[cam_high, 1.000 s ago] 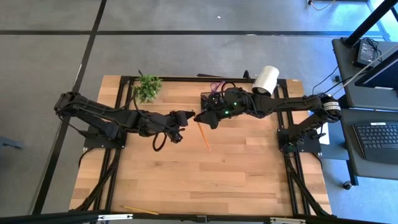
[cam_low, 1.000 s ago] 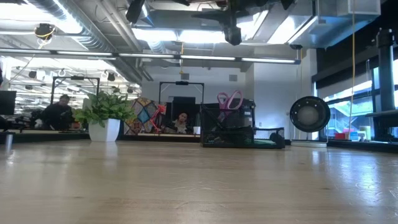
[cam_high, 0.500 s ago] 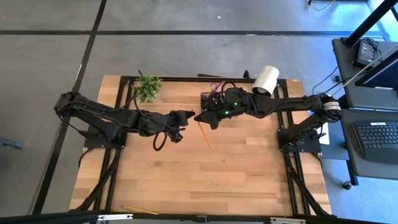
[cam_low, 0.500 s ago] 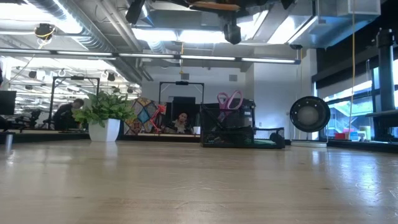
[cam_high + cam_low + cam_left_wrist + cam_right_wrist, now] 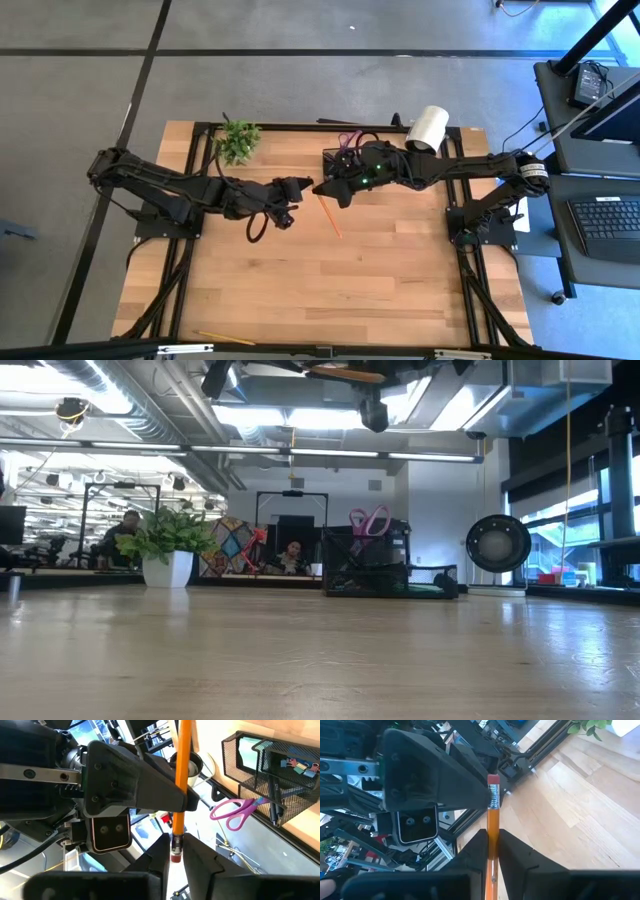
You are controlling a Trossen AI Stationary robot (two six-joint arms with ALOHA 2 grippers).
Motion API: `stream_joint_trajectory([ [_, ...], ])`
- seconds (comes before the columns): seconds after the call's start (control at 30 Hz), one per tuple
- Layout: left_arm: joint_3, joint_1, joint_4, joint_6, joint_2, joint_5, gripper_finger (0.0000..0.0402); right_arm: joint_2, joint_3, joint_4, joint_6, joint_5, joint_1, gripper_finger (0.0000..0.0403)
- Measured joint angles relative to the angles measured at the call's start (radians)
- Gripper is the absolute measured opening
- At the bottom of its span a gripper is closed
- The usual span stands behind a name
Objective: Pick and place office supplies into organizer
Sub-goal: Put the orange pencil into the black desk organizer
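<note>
Look mid-counter, where both arms meet over one orange pencil (image 5: 329, 216). Your right gripper (image 5: 491, 851) has its jaws closed on the shaft, just below the eraser. Your left gripper (image 5: 174, 851) faces it at the eraser end, its jaws barely parted around that end; whether they still pinch it you cannot tell. The pencil's long axis runs from the eraser at the jaws down toward the near side of the counter (image 5: 400, 290). The organizer (image 5: 337, 160) sits just behind the right gripper, so the right arm is nearer. The scissors (image 5: 234, 812) already stand there.
</note>
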Motion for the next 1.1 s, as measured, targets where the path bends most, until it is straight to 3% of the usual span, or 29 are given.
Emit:
stream_joint_trajectory([
  [0.3,0.000,0.000,0.003,-0.017,0.000,-0.018,0.0101,0.000,-0.001,-0.003,0.000,0.000,0.000,0.0042],
  [0.7,0.000,0.028,-0.074,-0.278,-0.040,-0.247,0.0129,0.000,-0.001,-0.025,0.003,0.000,-0.004,0.0041],
  [0.8,0.000,0.042,-0.177,-0.459,-0.077,-0.280,0.0129,0.000,-0.001,-0.048,-0.009,0.000,-0.020,0.0041],
  [0.9,0.000,0.060,-0.280,-0.750,-0.128,-0.234,0.0130,0.000,-0.001,-0.064,-0.063,0.019,-0.051,0.0041],
  [1.1,0.000,0.122,-0.391,-1.362,-0.218,0.118,0.0130,0.000,-0.001,-0.038,-0.305,0.170,-0.135,0.0041],
])
